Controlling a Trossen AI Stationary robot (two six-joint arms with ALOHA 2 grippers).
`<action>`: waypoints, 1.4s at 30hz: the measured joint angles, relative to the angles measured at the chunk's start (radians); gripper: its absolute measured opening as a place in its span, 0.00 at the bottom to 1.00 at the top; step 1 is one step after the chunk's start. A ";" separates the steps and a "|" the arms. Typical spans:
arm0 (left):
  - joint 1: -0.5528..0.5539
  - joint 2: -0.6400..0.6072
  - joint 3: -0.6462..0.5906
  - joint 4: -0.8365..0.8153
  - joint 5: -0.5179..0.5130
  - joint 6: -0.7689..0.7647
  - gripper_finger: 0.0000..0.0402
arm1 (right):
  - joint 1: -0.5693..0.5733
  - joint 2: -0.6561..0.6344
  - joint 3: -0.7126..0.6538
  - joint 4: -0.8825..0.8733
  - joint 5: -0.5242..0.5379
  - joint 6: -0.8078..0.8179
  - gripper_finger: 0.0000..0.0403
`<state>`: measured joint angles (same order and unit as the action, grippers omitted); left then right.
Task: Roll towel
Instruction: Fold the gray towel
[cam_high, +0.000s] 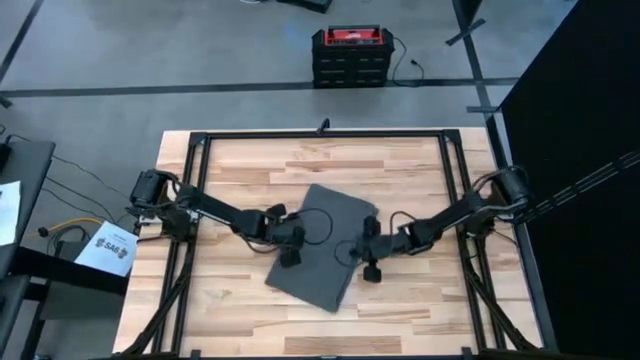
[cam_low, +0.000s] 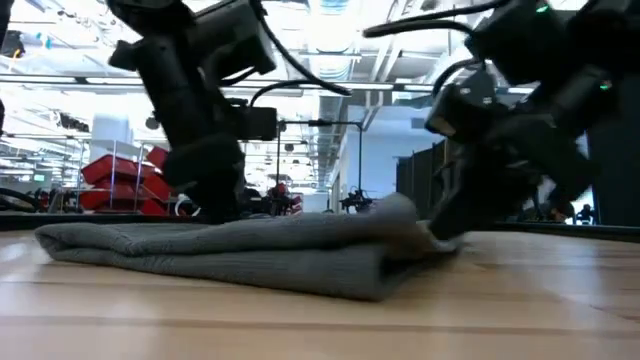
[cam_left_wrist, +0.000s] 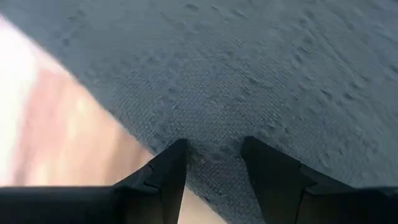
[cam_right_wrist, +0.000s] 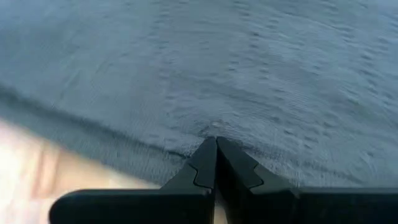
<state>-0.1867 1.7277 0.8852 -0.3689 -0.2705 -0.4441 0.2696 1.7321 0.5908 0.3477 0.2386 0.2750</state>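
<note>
towel (cam_high: 322, 248) flat on table (cam_high: 420, 170) | left gripper (cam_left_wrist: 214, 155) jaws narrow over it | right gripper (cam_right_wrist: 216, 149) jaws closed

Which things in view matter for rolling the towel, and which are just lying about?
In the job:
- towel, flat and folded on the table
- left gripper, open, at the towel's left edge
- right gripper, shut at its right edge

Lying about:
- red and black case on the floor
- paper sheet beside the table

Can't spot the towel (cam_high: 325, 245)'s white tag anywhere; both wrist views crop the cloth, counter's a blur.
</note>
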 joint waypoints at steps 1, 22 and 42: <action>-0.013 0.000 -0.005 -0.014 0.008 -0.034 0.37 | -0.020 0.005 0.000 -0.006 0.004 -0.016 0.00; -0.122 -0.018 0.039 -0.076 -0.254 -0.238 0.37 | -0.056 -0.280 0.022 -0.220 -0.033 -0.081 0.00; -0.213 -0.010 -0.035 -0.020 -0.085 -0.647 0.37 | -0.045 -0.177 0.024 -0.568 0.169 -0.005 0.00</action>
<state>-0.4000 1.7179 0.8504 -0.3888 -0.3552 -1.0910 0.2241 1.5547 0.6152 -0.2208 0.4077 0.2697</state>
